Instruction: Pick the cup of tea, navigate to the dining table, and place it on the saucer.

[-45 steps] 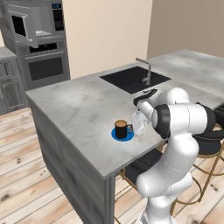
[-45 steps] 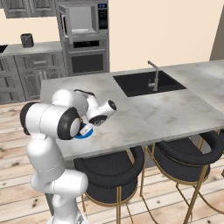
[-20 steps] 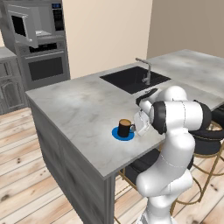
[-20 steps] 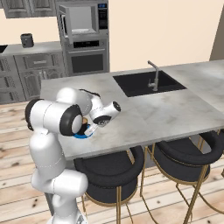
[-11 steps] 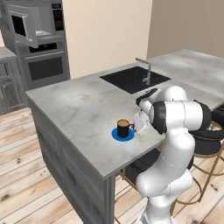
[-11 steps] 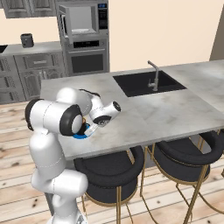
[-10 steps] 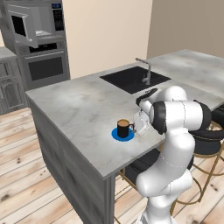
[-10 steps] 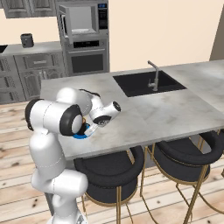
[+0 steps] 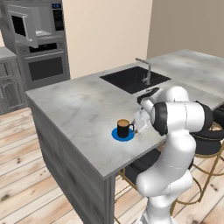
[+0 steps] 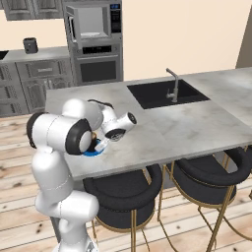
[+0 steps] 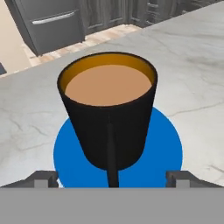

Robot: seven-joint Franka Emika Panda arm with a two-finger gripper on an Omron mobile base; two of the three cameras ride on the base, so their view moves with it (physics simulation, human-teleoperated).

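Note:
The cup of tea (image 11: 108,109), a black mug full of amber-brown liquid, stands upright on the blue saucer (image 11: 164,146) with its handle turned toward the hand. The saucer (image 9: 118,136) lies on the dining table (image 9: 78,105), close to its near edge. My gripper (image 11: 111,178) is open, and its fingertips (image 11: 43,177) stand wide apart on either side of the handle without touching the mug. From the left base, the cup (image 9: 124,128) sits just left of the gripper (image 9: 138,126). From the right base, the arm hides the cup and a sliver of saucer (image 10: 93,152) shows beside the gripper (image 10: 102,145).
A black sink (image 9: 133,78) with a metal faucet (image 9: 146,72) lies farther along the stone top. Dark round stools (image 10: 123,189) stand under the table's near edge. Wall ovens (image 9: 39,43) and grey cabinets (image 10: 29,83) line the far wall across a wooden floor.
The fingers have spread apart and let go of the cup, which stays on the saucer. The arm and base have hardly moved.

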